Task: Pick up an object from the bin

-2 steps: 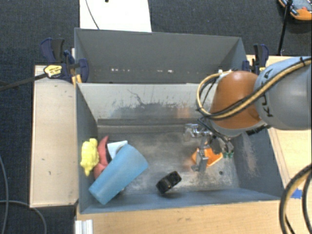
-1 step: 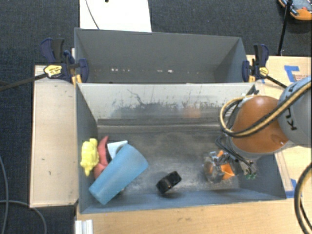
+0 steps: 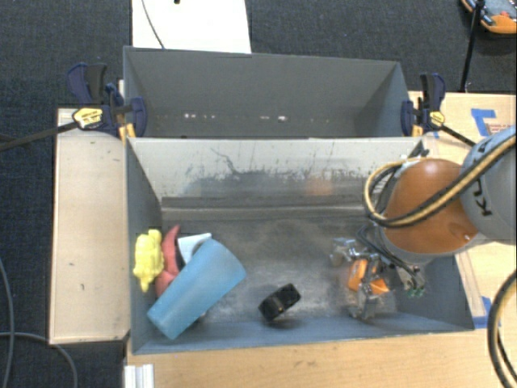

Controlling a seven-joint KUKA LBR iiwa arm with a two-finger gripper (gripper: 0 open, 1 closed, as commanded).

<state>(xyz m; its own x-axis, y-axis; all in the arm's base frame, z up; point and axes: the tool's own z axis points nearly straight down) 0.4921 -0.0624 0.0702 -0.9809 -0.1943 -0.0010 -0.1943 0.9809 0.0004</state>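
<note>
**Gripper low in the right front corner of the bin**

The arm reaches in from the right, and its gripper (image 3: 367,293) sits low over the floor of the bin (image 3: 266,176), in the right front corner close to the near wall. Above it bulges the round orange cover (image 3: 428,208) of the wrist, with looped cables (image 3: 380,186) running around it. This bulk hides much of the tool, so it cannot be told whether the gripper is released or clenched.

A small orange piece (image 3: 357,276) shows right at the gripper, on its left side, just above the floor. The view does not settle whether it is a loose thing from the bin or a part of the tool, nor whether it is being grasped.

The nearest other thing is a small black object (image 3: 279,301). It lies alone on the floor near the front wall, left of the gripper, with bare metal between them.

The remaining things lie together at the left end of the bin, well apart from the gripper. A light blue cup (image 3: 196,288) lies tipped on its side, slanting toward the front left corner. Behind it, against the left wall, sit a yellow toy (image 3: 148,259) and a pink thing (image 3: 171,253) touching each other, with a white piece (image 3: 194,242) poking up just beside the cup's upper end.

Nothing lies between the gripper and the floor beneath it except the orange piece.
</note>
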